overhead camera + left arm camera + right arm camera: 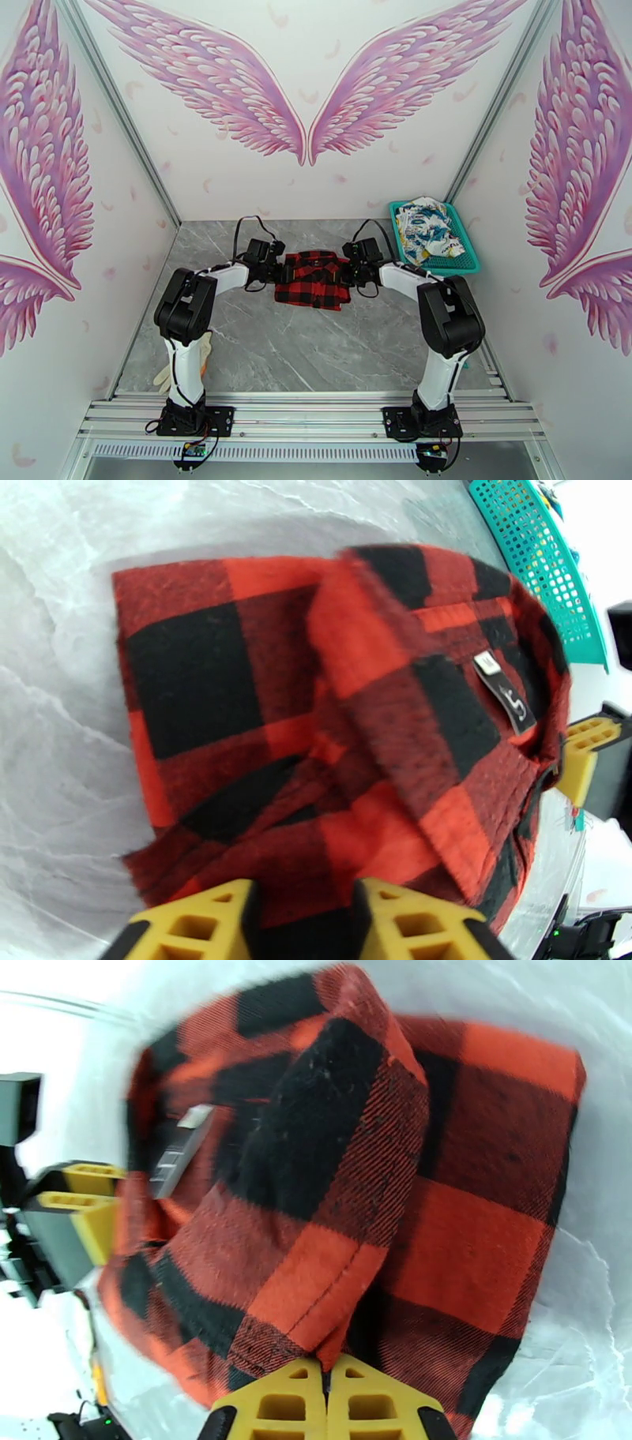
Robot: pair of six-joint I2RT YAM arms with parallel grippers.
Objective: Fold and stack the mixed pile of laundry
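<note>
First, close the left gripper (304, 892), now gaping astride the buffalo-check shirt (261, 717) hem; right gripper (325, 1364) pinches its fold tight.

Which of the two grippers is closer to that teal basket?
Right. The right gripper is on the checked shirt, at its side facing the teal basket; the left gripper is at its opposite side.

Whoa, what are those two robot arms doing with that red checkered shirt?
They are folding laundry. The red-and-black checked shirt lies on the grey table between the two arms. The right gripper is shut on a flap of it. The left gripper straddles the opposite edge, though it is unclear whether it is pinching. The white printed garment sits crumpled in the teal basket, not yet folded.
</note>
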